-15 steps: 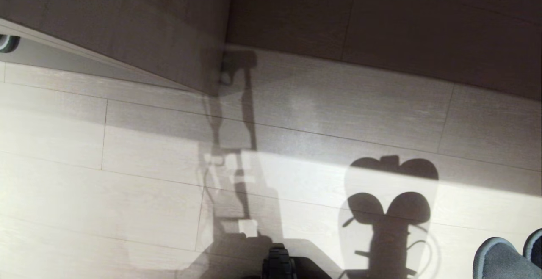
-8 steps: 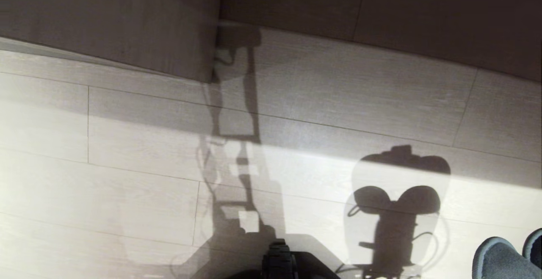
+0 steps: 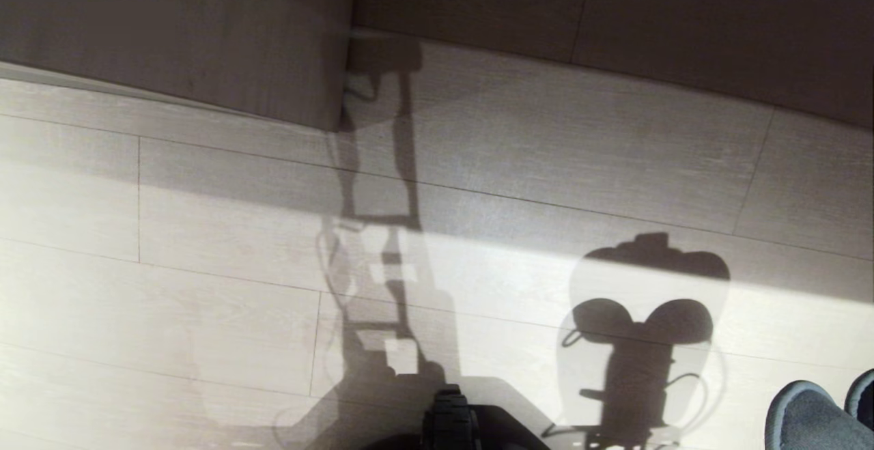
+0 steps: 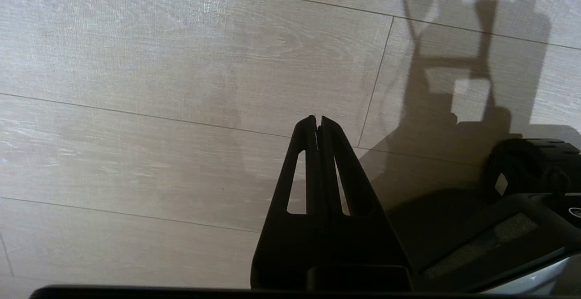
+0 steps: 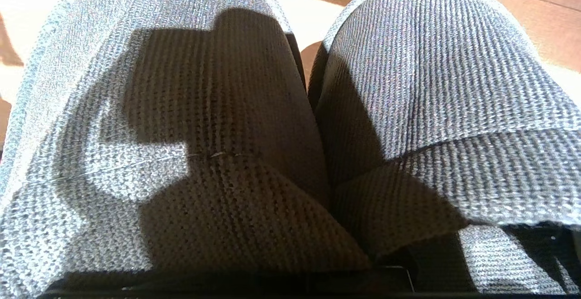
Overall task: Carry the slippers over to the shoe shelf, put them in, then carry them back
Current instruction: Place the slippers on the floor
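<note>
Now the whole head view sits differently from a second ago: the beige cabinet (image 3: 177, 33) corner at upper left takes up less of the picture and the floor (image 3: 225, 286) seams lie elsewhere. We read this as the camera tilting with the trunk, not as furniture moving. Since half a second ago the picture barely changes, so the tilt seems to be settling.

The slippers (image 5: 290, 122) fill the right wrist view, side by side, toe bands up close, over the sunlit floor. In the head view only their toes (image 3: 819, 416) show, at the lower right corner. The right gripper itself is hidden behind them; its fingers are drawn almost fully together, and we judge they pinch the pair, since the slippers hang so near the wrist camera.

The left gripper (image 4: 318, 120) hangs over bare floor, fingers pressed together, holding nothing.

Judgement: this is the carrying leg. No open compartment is visible, so we cannot tell whether the cabinet is the shoe shelf. The robot must find the shelf's open front before any placing.
</note>
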{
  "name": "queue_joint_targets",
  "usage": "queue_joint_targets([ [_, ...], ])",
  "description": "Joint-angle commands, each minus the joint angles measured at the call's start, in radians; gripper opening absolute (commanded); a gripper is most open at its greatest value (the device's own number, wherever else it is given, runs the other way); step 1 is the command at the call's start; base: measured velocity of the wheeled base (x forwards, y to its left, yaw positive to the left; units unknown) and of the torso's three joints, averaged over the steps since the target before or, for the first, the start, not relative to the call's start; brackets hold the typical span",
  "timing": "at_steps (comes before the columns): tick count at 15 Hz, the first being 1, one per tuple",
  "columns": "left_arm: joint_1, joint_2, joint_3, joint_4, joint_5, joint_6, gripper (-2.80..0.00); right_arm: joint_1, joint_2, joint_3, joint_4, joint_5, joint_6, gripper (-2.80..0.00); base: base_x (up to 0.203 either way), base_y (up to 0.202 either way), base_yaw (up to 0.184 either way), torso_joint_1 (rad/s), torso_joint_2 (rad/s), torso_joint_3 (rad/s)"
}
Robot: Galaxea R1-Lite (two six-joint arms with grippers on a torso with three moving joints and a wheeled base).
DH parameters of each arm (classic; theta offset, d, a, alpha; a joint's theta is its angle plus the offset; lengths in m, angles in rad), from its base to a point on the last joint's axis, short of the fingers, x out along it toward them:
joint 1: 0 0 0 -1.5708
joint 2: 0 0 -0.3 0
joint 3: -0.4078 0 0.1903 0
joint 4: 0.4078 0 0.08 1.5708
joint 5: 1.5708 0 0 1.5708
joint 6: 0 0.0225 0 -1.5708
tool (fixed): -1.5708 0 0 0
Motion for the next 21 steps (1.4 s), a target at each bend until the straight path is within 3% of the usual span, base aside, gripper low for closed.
queue_joint_targets([
  [1,0.0,0.0,0.002,-0.002,0.001,-0.001,-2.8,0.0,-0.001,-0.009,0.001,0.002,-0.003,-2.8,0.0,0.0,0.0,0.0,0.0,0.0],
  [5,0.0,-0.001,0.002,-0.002,0.001,-0.001,-2.8,0.002,0.176,-0.179,0.022,0.015,0.015,-2.8,0.0,0.0,0.0,0.0,0.0,0.0],
  [8,0.0,0.0,0.002,-0.002,0.002,0.0,-2.8,0.008,0.494,-0.254,-0.12,0.012,0.012,-2.8,0.0,0.0,0.0,0.0,0.0,0.0],
  [11,0.0,0.0,0.002,-0.002,0.001,0.0,-2.8,0.011,0.916,-0.308,-0.411,0.009,0.003,-2.8,0.0,0.0,0.0,0.0,0.0,0.0],
  [14,0.0,0.0,0.002,-0.002,0.002,0.0,-2.8,0.012,1.266,-0.374,-0.836,-0.006,-0.033,-2.8,0.0,0.0,0.0,0.0,0.0,0.0],
  [17,0.0,0.0,0.002,-0.002,0.001,0.0,-2.8,0.019,1.495,-0.45,-1.242,-0.054,-0.059,-2.8,0.0,0.0,0.0,0.0,0.0,0.0],
  [21,0.0,0.0,0.002,-0.002,0.001,0.0,-2.8,0.041,1.711,-0.568,-1.528,-0.085,-0.06,-2.8,0.0,0.0,0.0,0.0,0.0,0.0],
])
